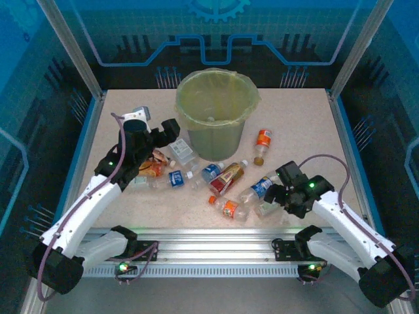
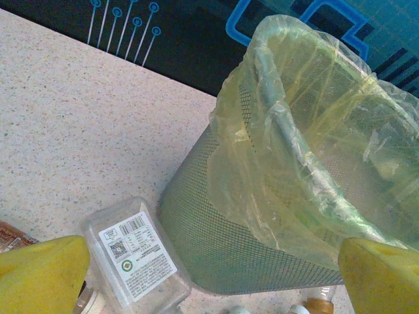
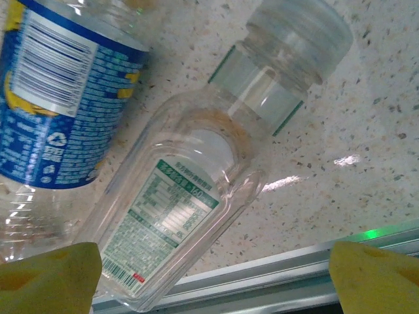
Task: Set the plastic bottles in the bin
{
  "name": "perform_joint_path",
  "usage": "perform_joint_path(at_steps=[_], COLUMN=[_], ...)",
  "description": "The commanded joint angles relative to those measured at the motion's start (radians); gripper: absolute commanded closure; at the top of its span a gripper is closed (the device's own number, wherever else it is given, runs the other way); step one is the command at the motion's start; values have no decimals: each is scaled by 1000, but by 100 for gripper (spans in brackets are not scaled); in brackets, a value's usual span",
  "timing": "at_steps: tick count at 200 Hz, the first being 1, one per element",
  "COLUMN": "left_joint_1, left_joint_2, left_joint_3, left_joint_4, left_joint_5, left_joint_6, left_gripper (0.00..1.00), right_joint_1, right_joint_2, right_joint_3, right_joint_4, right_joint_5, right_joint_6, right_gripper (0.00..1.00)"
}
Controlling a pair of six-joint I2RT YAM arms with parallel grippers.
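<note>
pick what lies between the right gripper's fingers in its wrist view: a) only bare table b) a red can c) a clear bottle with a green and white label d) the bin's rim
c: a clear bottle with a green and white label lies on the table between the yellow fingers of the right gripper, beside a blue-labelled bottle.

blue-label bottle (image 3: 59,98): cut by left edge | bin (image 2: 196,222): cut off right | flat bottle (image 2: 137,255): cut off below
</note>
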Motion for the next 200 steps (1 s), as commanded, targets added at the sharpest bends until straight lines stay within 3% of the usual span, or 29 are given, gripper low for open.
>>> perform_joint_path(at_steps=[1, 111, 200], left_joint_1=[7, 8, 7], left_joint_2=[5, 26, 25], left_joint_3=[-13, -16, -19], left_joint_4=[25, 31, 31], left_joint_5=[14, 23, 25], left_joint_6=[-14, -19, -21], left_gripper=[1, 1, 1], right_joint_1=[-33, -56, -91], right_joint_2=[-8, 63, 84], right_joint_3=[-40, -93, -149], right_joint_4=[69, 185, 189], right_joint_5=[-68, -102, -62], right_joint_6=[30, 38, 15], right_gripper=[8, 7, 22])
